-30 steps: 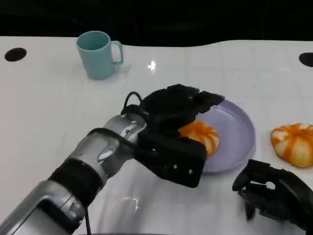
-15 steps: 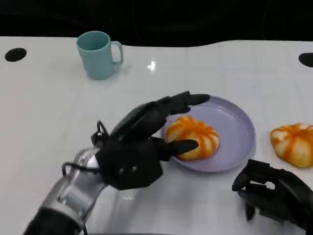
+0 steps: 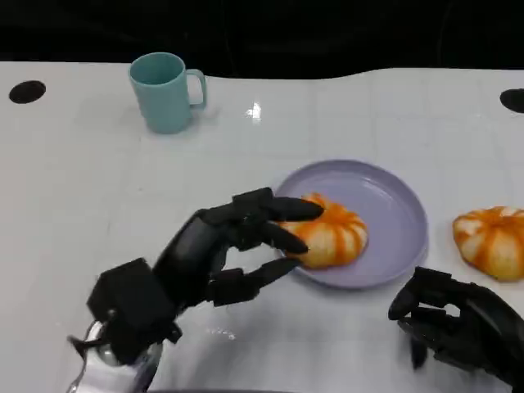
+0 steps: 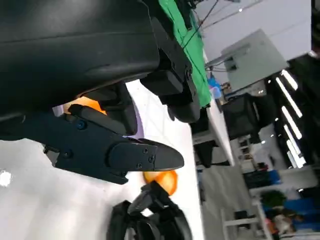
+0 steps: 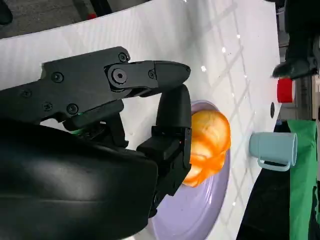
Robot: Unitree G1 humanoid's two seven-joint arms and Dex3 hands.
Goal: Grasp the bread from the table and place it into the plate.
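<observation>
Bread (image 3: 327, 232) lies on the plate (image 3: 393, 205), near its left rim, and the left robot hand (image 3: 217, 258) hangs just beside it over the counter (image 3: 98, 180), released, its fingers (image 3: 282, 209) half open and holding nothing; the topmost fingers reach over the plate's edge toward the bun, though I cannot tell whether they touch it. That loose, half-open pose beside a bun already on the plate reads as a placement finished, the grip let go so the bread rests on its own. The right robot hand (image 3: 458, 323) sits low at the counter's near edge, fingers curled in on nothing, apparently idle. A second bun (image 3: 491, 239) rests on the counter just right of the plate, untouched. Farther off stands a teal mug (image 3: 166, 90).
</observation>
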